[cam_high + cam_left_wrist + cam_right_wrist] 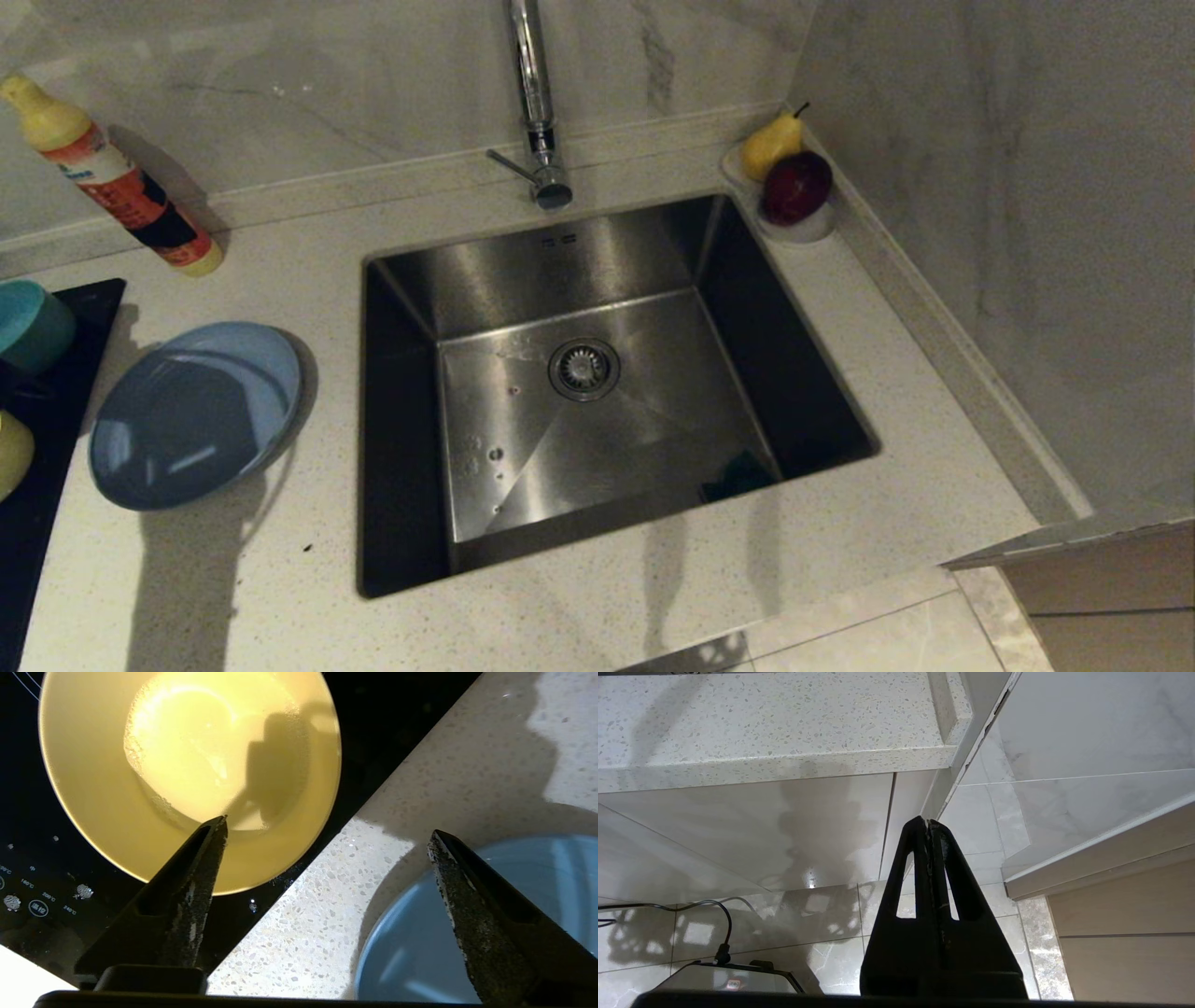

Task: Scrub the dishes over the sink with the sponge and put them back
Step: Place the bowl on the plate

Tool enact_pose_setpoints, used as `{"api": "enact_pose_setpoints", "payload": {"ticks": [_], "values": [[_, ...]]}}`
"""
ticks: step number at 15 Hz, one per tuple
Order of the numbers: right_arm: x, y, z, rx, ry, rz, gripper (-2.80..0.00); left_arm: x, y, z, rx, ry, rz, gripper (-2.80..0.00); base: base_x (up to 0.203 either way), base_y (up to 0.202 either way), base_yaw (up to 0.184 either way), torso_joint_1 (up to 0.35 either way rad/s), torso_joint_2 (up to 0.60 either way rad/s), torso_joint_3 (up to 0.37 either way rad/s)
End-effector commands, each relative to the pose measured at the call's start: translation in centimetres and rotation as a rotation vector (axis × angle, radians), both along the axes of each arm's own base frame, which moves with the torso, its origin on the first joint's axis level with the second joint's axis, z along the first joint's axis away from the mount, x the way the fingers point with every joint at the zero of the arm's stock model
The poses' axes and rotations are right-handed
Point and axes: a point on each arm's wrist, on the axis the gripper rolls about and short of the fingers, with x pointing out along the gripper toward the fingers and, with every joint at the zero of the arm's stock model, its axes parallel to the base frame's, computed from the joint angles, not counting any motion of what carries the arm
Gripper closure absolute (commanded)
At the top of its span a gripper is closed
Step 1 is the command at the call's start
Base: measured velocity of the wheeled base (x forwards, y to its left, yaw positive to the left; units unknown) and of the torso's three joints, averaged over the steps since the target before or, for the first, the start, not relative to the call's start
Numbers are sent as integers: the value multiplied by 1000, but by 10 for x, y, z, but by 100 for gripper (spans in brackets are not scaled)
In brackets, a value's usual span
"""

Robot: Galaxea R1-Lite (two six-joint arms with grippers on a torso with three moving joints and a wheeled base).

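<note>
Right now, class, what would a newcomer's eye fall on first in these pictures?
The big steel sink fills the middle of the counter, with the dark sponge lying in its near right corner. To its left sits the light-blue plate, and beside that, on the black cooktop, the yellow bowl. The left gripper hangs open above them.

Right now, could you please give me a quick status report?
Left gripper open, empty, above pale yellow bowl and light-blue plate. Right gripper shut, parked low. Dark green sponge in steel sink.
</note>
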Motion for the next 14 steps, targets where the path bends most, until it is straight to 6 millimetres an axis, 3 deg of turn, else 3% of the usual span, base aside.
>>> {"api": "enact_pose_setpoints", "payload": {"ticks": [1,6,10,14], "values": [[0,0,0,-1,1,1,0,2,2,-5,-14,13,4,-280,0,0,0,0,0,0],[0,0,0,-1,-1,1,0,8,12,-16,-30,28,12,-280,0,0,0,0,0,0],[0,0,0,-1,0,1,0,16,18,3,6,-66,-14,-280,0,0,0,0,0,0],[0,0,0,-1,-1,1,0,25,26,-24,-41,-3,-19,-280,0,0,0,0,0,0]]}}
